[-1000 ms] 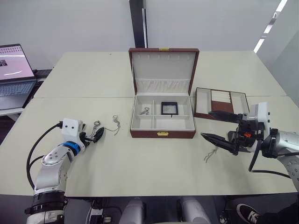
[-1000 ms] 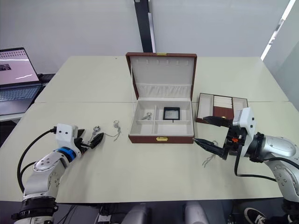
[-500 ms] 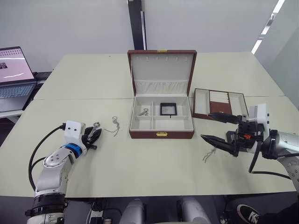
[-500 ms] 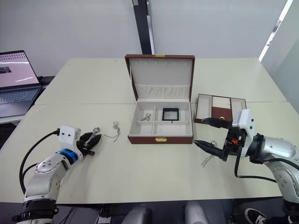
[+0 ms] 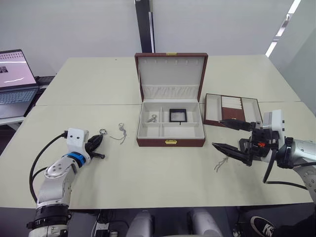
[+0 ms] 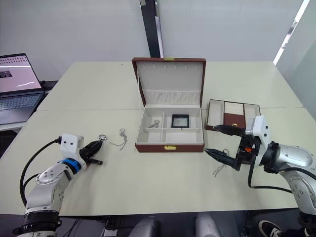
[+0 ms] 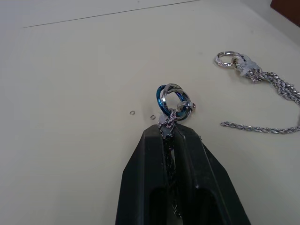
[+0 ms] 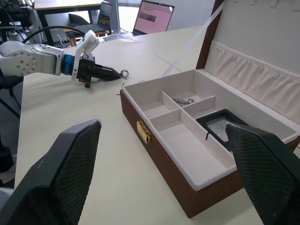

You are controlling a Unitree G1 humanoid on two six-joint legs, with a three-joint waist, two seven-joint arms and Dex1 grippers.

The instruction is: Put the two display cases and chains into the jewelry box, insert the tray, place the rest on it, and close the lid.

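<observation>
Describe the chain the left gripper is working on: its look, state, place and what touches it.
The chain is a thin, twisted silvery metal strand ending in two linked rings, one blue, one silvery. The left gripper is shut on the strand just behind the rings, which stick out past the fingertips over the cream table. It is to the left of the open jewelry box. A second chain lies loose on the table close by, apart from it.

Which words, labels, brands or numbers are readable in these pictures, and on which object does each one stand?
None can be read.
Laptop screen: it shows content, too small and blurred to read.
Jewelry box, tray and white housing on the left end effector: no print visible.
</observation>
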